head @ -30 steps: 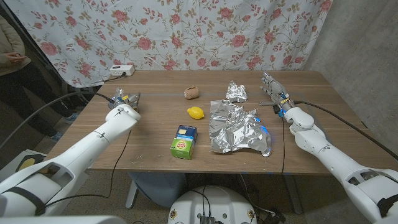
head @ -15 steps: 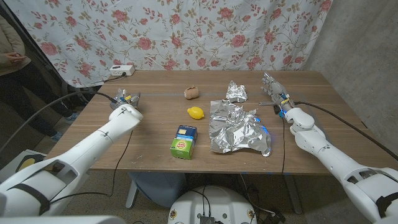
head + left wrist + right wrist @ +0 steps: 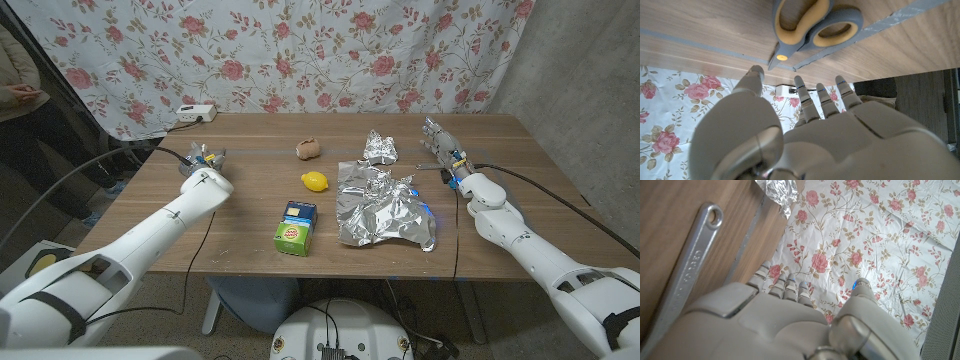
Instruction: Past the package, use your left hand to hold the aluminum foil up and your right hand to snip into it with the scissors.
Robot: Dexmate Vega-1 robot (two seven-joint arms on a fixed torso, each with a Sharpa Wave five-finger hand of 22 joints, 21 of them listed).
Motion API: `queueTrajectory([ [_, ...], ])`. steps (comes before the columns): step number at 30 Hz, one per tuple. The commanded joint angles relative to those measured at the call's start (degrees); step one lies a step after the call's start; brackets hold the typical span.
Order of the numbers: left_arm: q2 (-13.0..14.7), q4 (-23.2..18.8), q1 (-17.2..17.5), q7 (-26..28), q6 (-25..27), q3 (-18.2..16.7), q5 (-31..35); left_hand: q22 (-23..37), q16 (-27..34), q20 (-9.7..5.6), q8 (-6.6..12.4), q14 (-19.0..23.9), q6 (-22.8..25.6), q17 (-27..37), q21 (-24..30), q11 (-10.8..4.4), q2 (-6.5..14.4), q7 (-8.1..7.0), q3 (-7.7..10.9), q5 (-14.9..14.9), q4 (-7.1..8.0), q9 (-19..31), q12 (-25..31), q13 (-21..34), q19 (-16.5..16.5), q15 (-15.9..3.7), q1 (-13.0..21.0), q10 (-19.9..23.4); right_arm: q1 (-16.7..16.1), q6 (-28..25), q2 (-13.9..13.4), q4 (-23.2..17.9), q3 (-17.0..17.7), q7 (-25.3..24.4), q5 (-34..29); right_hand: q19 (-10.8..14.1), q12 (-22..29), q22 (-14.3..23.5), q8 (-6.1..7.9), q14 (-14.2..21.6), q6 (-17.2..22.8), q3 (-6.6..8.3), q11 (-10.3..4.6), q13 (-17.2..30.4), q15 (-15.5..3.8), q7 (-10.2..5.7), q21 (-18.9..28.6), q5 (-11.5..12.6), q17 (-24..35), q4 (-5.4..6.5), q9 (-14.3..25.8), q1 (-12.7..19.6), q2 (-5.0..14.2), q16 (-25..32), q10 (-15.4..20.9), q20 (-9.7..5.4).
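Crumpled aluminum foil (image 3: 385, 210) lying right of centre in the head view, near the front table (image 3: 250, 190) edge, beside the green-and-blue package (image 3: 296, 228). Scissors (image 3: 812, 22) on the wood just past the left hand (image 3: 203, 163), fingers apart, gripping nothing. Right hand (image 3: 442, 145) at the right side, fingers straight, empty, wrench (image 3: 687, 270) alongside. Lemon (image 3: 314, 181) and brown lump (image 3: 309, 149) mid-table; bare wood between left hand and package.

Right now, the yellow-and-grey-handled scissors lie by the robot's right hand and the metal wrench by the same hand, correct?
Not quite. The yellow-and-grey-handled scissors lie by the left hand, as the left wrist view shows. The metal wrench does lie by the right hand.
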Motion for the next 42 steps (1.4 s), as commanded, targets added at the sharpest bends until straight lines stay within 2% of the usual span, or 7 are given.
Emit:
queueTrajectory([
  [1,-1.0,1.3,-0.7,0.4,0.7,0.6,1.0,0.2,0.3,0.37,0.35,0.4,-0.1,0.3,0.2,-0.17,0.2,0.24,-0.31,0.2,-0.05,0.1,-0.1,0.2,0.0,0.39,0.5,0.7,0.1,-0.1,0.0,0.5,0.0,0.1,0.1,0.2,0.0,0.2,0.11,0.1,0.2,0.17,0.02,0.1,0.36,0.22,0.4,0.1,0.1,0.42,0.1,0.3,0.1,0.5,0.2,0.31],
  [24,-2.6,5.1,-1.9,0.3,-0.5,1.3,0.8,0.2,0.3,0.42,0.44,0.4,0.3,0.3,0.2,-0.41,0.7,0.59,-0.48,0.2,-0.05,0.1,-0.1,0.5,0.1,0.33,0.7,1.0,0.3,-0.4,-0.2,1.1,0.0,0.2,0.2,0.3,0.0,0.2,0.11,0.1,0.2,0.14,0.0,0.1,0.34,0.22,0.4,0.1,0.1,0.42,0.1,0.3,0.11,0.5,0.2,0.3],
  [42,-3.7,8.0,-2.9,0.1,-1.2,2.1,0.4,0.2,0.4,0.35,0.48,0.7,0.6,0.3,0.2,-0.2,1.1,0.72,-0.6,0.2,-0.03,0.1,0.0,0.7,0.1,0.21,0.9,1.8,1.5,0.2,0.4,3.5,-0.3,0.9,0.1,0.2,0.0,0.2,0.09,0.1,0.1,0.11,-0.05,0.1,0.26,0.11,0.4,0.1,0.1,0.45,0.1,0.3,0.13,0.5,0.2,0.14],
])
